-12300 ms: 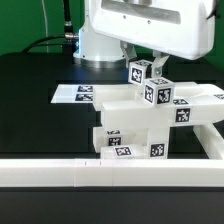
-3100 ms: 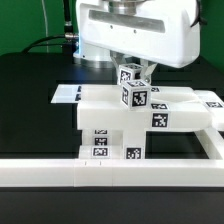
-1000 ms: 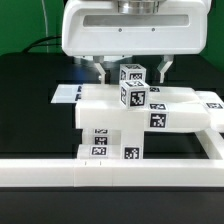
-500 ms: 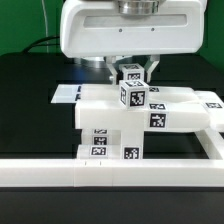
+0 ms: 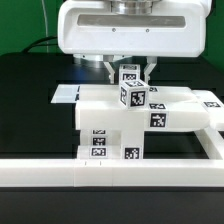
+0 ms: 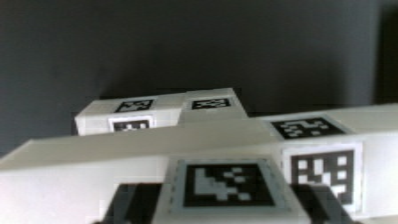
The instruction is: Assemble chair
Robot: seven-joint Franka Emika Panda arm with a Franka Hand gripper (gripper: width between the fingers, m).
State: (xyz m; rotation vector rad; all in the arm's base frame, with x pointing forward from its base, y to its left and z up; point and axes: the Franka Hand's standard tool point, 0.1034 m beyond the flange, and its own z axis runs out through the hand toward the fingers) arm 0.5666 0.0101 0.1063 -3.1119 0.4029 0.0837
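Observation:
A white, partly built chair [image 5: 108, 122] with black marker tags stands in the middle of the exterior view. A white square post [image 5: 133, 95] rises upright from its top. My gripper [image 5: 130, 68] hangs straight above and its two dark fingers [image 5: 112, 68] press the post's tagged top from both sides. In the wrist view the post's tagged face [image 6: 222, 185] fills the space between the dark fingers [image 6: 135, 206], with the gripper [image 6: 226, 208] shut on it. A broad white panel [image 6: 89, 162] of the chair lies behind the post.
The marker board [image 5: 66, 93] lies flat on the black table behind the chair, toward the exterior view's left. A white rail [image 5: 60, 172] runs along the front and turns back on the exterior view's right [image 5: 214, 140]. The robot's white body looms above.
Over the last second the fingers have drawn in from a wide spread to press on the post's top. The chair and post have shifted to the left since twelve seconds ago.

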